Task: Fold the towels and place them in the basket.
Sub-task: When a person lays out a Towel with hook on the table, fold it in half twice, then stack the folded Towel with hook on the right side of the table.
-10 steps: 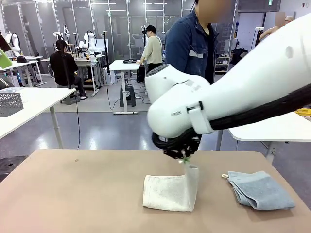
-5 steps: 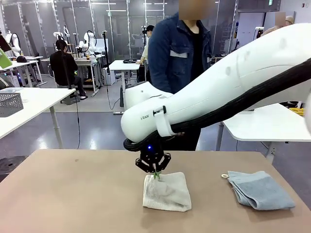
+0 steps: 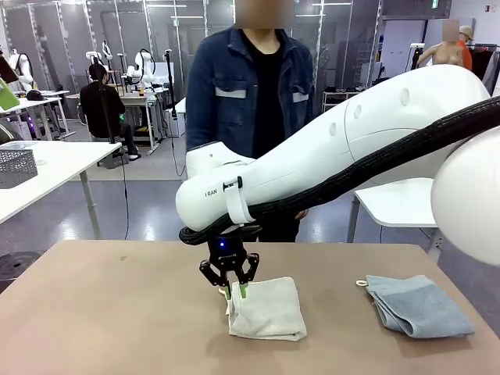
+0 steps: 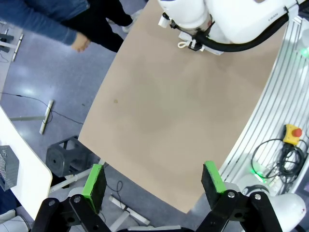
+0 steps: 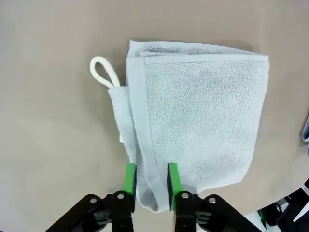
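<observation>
cream towel (image 3: 268,310) lies folded at table (image 3: 117,312) centre, loop at one corner. right gripper (image 3: 234,294) is low over its left edge, pads a little apart w/ the towel's edge fold between them; grip vs. release can't be told. blue-grey towel (image 3: 418,306) folded, well apart at the right. left gripper (image 4: 154,181) wide apart above bare table, holding nothing. person (image 3: 250,101) stands at far side.
</observation>
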